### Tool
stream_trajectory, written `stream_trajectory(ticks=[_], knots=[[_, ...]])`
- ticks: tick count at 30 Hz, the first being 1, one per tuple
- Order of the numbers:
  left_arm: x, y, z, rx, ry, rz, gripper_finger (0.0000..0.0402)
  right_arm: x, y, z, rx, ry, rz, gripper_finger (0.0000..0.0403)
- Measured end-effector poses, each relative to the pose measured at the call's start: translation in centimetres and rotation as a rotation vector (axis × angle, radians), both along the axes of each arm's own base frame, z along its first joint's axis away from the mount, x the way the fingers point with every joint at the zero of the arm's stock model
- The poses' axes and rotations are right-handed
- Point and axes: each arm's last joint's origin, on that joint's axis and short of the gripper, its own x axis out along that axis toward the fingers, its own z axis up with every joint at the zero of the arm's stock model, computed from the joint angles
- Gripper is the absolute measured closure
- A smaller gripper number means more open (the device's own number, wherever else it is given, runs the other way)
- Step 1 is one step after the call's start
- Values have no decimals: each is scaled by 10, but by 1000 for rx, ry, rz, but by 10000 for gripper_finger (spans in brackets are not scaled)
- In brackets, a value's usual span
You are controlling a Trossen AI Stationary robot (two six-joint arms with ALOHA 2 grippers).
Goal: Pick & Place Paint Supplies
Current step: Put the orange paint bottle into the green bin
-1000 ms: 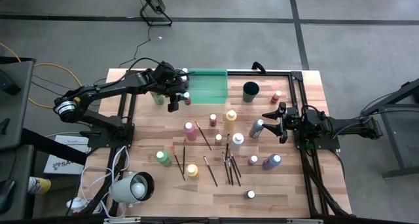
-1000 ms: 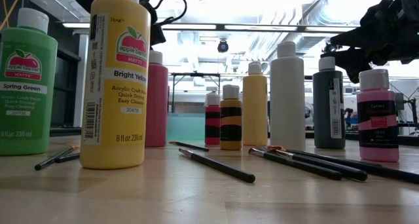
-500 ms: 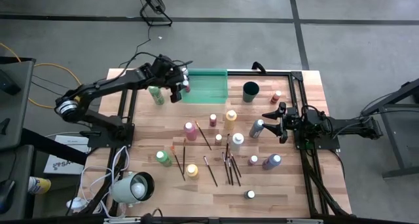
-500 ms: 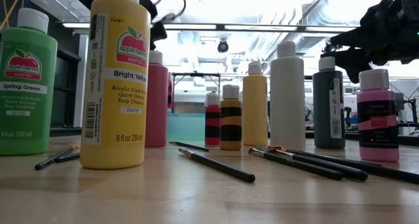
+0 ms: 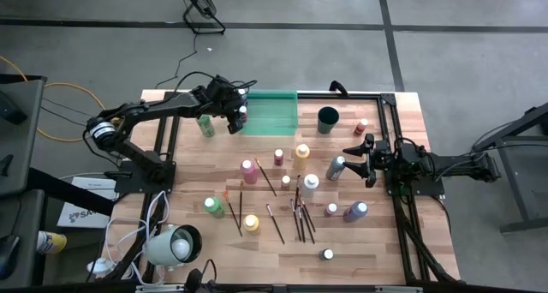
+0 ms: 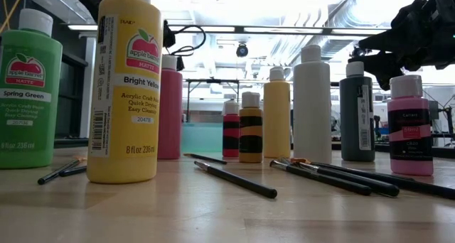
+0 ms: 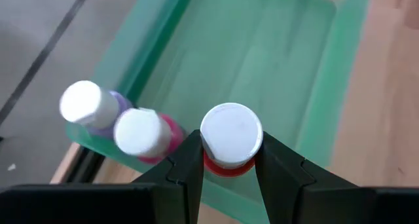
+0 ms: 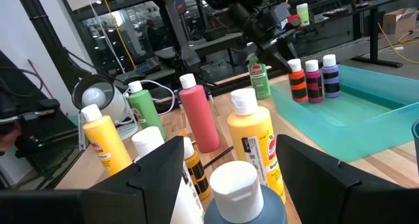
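Note:
My left gripper (image 5: 237, 118) is over the left end of the translucent green tray (image 5: 274, 113), shut on a small red paint bottle with a white cap (image 7: 230, 133). A purple bottle (image 7: 88, 105) and a pink one (image 7: 144, 133) stand in the tray right beside it. More paint bottles and several dark brushes (image 5: 300, 218) are spread over the middle of the table. My right gripper (image 5: 353, 152) hovers open at the right, just short of a grey bottle (image 5: 336, 167). My left gripper pinches the red bottle between its two fingers (image 7: 186, 162), high on the body just under the white cap (image 7: 228, 165). The fingers slant down from the table's left. The bottle is upright; its cap hides its base, so whether it touches the tray floor cannot be told.
A large green bottle (image 5: 205, 124) stands just left of the tray. A dark round cup (image 5: 328, 119) stands right of the tray. A round lamp (image 5: 175, 244) sits at the near left. Black frame rails (image 5: 390, 122) run along the table's right side.
My left gripper has carried the red bottle toward the far edge and a little to the right, from beside the tray to over its left end. It has also sunk lower and tipped further down. The bottle stays upright in the hold.

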Motion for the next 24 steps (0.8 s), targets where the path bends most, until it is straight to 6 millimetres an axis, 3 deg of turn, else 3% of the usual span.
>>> stream_trajectory(ticks=[24], knots=[[0,8,-14,-39,41,53,280,0,0,0,0,1,0,166]])
